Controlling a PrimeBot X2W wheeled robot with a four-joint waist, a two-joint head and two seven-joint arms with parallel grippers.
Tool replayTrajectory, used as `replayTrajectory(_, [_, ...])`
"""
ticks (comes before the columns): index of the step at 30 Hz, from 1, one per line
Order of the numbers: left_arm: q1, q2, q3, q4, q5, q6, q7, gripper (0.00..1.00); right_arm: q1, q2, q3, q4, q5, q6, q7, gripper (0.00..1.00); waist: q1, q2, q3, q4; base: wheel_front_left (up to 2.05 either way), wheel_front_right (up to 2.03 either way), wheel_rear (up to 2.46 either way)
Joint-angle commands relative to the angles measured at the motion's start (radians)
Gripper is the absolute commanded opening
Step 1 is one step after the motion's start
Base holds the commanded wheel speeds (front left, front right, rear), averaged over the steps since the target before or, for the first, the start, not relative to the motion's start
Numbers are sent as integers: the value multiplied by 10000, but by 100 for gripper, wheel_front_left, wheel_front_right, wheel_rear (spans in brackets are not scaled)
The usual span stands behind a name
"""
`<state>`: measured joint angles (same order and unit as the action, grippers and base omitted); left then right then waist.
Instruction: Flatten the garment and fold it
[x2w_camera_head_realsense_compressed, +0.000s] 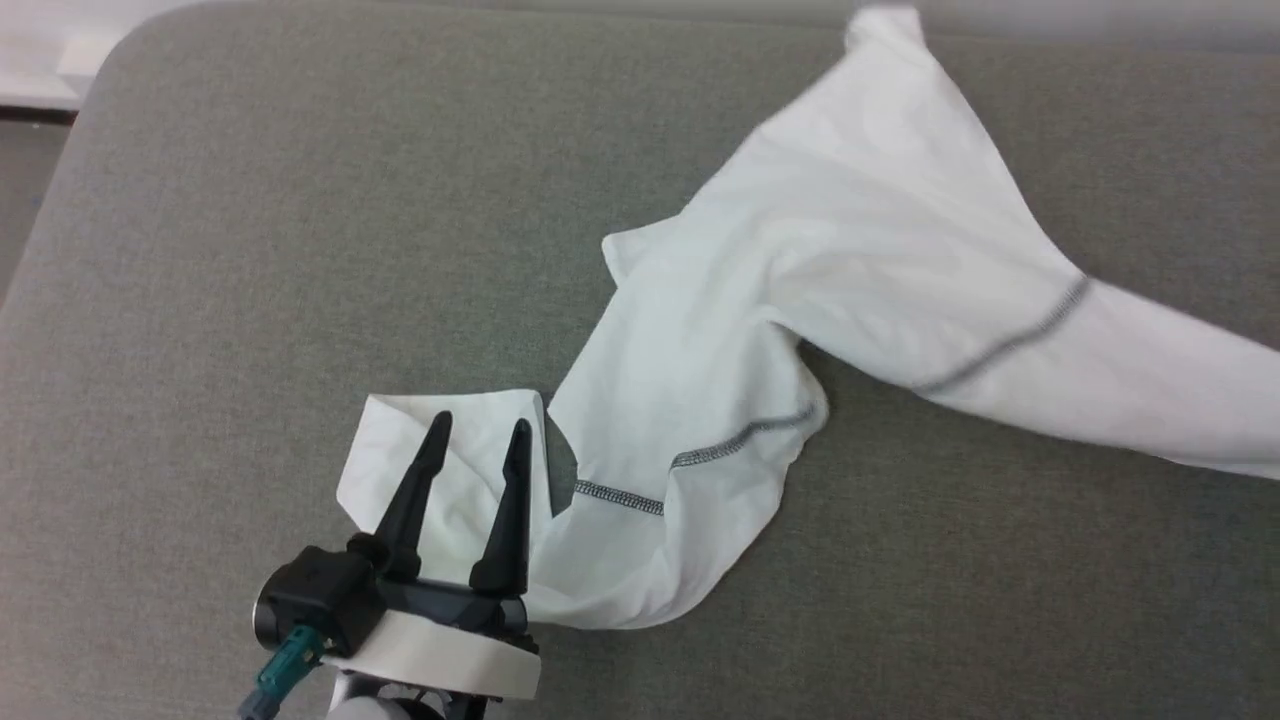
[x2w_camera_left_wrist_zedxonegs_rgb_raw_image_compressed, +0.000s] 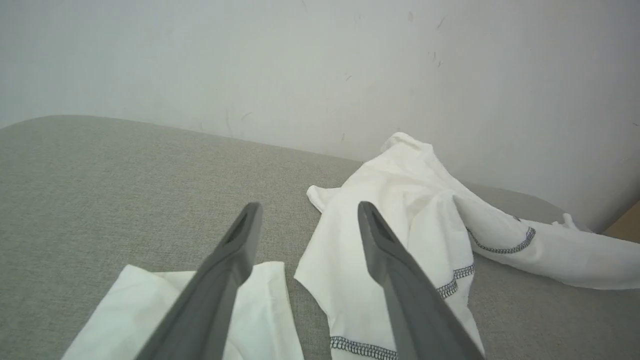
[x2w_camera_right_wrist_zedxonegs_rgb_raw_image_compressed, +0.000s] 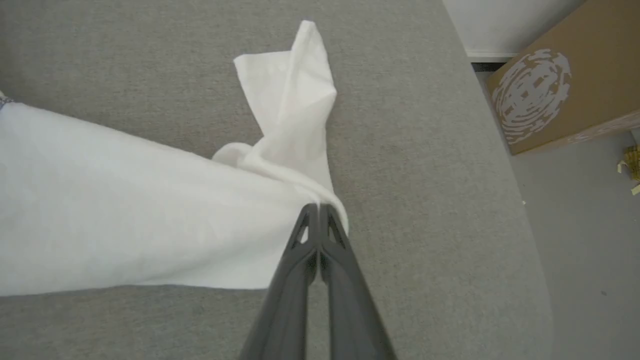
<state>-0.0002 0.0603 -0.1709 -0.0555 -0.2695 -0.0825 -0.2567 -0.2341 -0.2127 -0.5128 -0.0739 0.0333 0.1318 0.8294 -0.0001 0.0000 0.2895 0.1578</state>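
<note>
The garment, a white T-shirt with dark zigzag seams, lies twisted across the grey cushioned surface, running from the lower middle up to the far right. My left gripper hovers open over the shirt's near white flap, fingers spread and empty. In the right wrist view my right gripper is shut on a bunched edge of the garment, which stretches taut leftward from the fingertips. A loose corner of the cloth lies beyond them.
A pale wall rises behind the grey surface. Off the surface's right edge, on the floor, stands a brown cardboard box. The rounded far-left corner of the surface borders a lower floor area.
</note>
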Motion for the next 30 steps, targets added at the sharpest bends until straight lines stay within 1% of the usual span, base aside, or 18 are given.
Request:
replayTrajectory(1, [110, 41, -17, -36, 92, 51, -21, 100, 196, -69, -221, -146, -80, -11, 54, 0, 1, 0, -244, -169, 0, 0, 0])
replayTrajectory(5, [255, 77, -91, -67, 33, 45, 79, 100, 1098, -566, -1413, -498, -337, -11, 228, 0, 1, 0, -335, 35, 0, 0, 0])
replayTrajectory(8, [392, 158, -48, -106, -5, 89, 169, 100, 1735, -1094, -1950, -498, -551, -11, 42, 0, 1, 0, -413, 188, 0, 0, 0])
replayTrajectory(12, [567, 268, -44, -177, -51, 104, 294, 100, 2309, -1561, -1965, -210, -1090, -11, -702, 0, 1, 0, -553, 342, 0, 0, 0])
replayTrajectory(15, [649, 286, -125, -211, -54, 118, 403, 100, 2285, -1400, -1722, 391, -1336, -11, -1376, 0, 1, 0, -683, 428, 0, 0, 0])
replayTrajectory(16, [666, 285, -159, -218, -59, 122, 444, 100, 2219, -1268, -1649, 580, -1370, -11, -1543, 10, 1, 0, -734, 452, 0, 0, 0])
replayTrajectory(17, [682, 282, -187, -232, -69, 127, 480, 100, 2139, -1138, -1569, 747, -1397, -11, -1696, 48, 1, 0, -774, 467, 0, 0, 0])
replayTrajectory(18, [697, 280, -212, -247, -76, 135, 508, 100, 2059, -1035, -1431, 905, -1394, -11, -1839, 100, 1, 0, -812, 478, 0, 0, 0])
replayTrajectory(21, [772, 280, -274, -287, -82, 166, 566, 100, 1749, -713, -863, 967, -983, -11, -1963, 100, 1, 0, -933, 470, 0, 0, 0])
replayTrajectory(23, [832, 285, -297, -332, -82, 198, 589, 100, 1480, -507, -347, 532, -455, -11, -1783, 100, 1, 0, -976, 437, 0, 0, 0])
replayTrajectory(25, [869, 284, -336, -379, -87, 211, 596, 100, 1189, -356, 323, -166, 120, -11, -1354, 100, 1, 0, -987, 419, 0, 0, 0])
replayTrajectory(27, [870, 271, -388, -428, -110, 213, 585, 100, 848, -359, 1020, -845, 633, -11, -955, 100, 1, 0, -934, 421, 0, 0, 0])
replayTrajectory(30, [797, 234, -483, -456, -165, 204, 543, 100, 393, -555, 2131, -1625, 909, -11, -422, 100, 1, 0, -724, 496, 0, 0, 0])
